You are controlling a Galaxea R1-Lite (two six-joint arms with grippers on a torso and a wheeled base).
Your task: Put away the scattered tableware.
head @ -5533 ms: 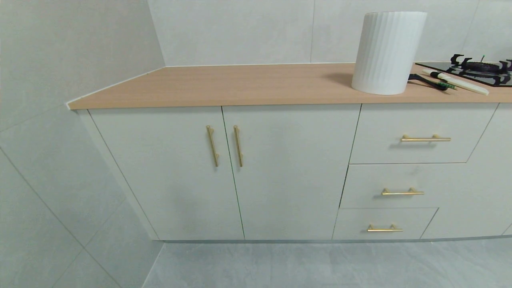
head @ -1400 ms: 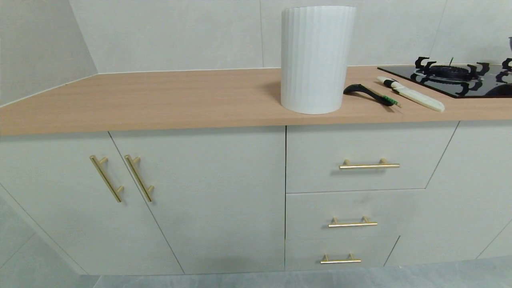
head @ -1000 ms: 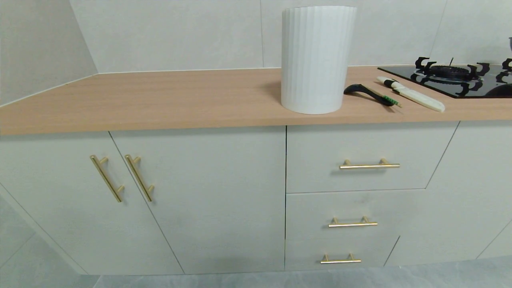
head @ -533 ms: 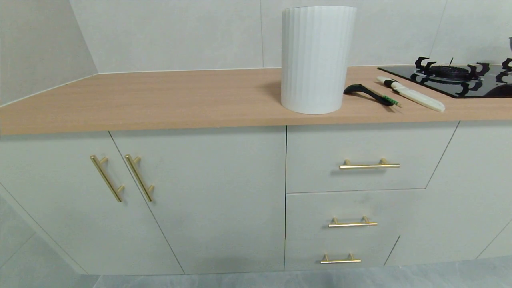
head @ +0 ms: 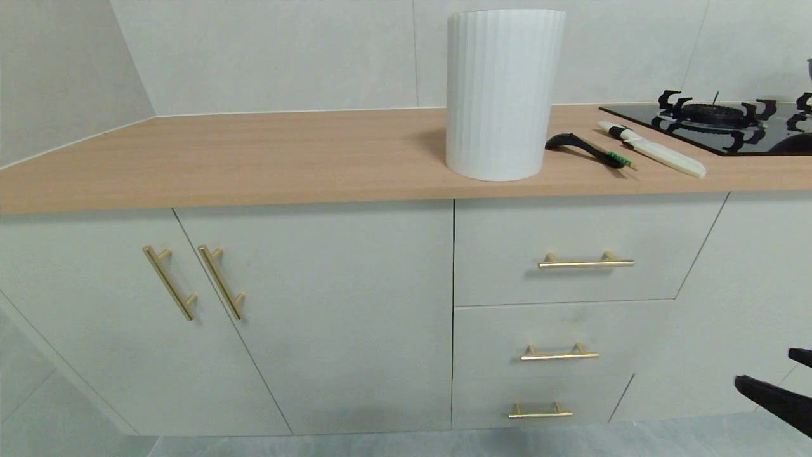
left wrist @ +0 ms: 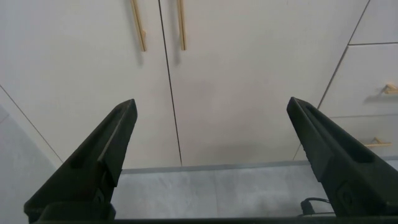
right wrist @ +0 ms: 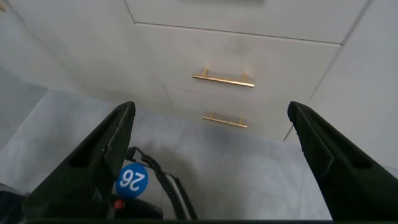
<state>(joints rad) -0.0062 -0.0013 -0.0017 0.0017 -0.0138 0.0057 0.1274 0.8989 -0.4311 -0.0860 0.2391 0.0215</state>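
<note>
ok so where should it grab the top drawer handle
Probably mid-bar on the top drawer handle, between its two posts, coming straight from the front and pinching it top and bottom: the bar runs level and stands off the drawer face.

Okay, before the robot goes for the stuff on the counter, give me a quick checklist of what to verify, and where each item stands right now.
1. The left pincer is open and empty: ok.
2. The right pincer is open and empty: ok.
3. Tableware located: the black-handled utensil and the white knife lie on the countertop, between the white ribbed container and the stove: ok.
4. Both pincers at counter height: not ok; they sit low, facing the cabinet fronts.
5. Room inside the container: cannot tell; its opening is hidden.
6. The top drawer is shut, out of the arms' way: ok.
</note>
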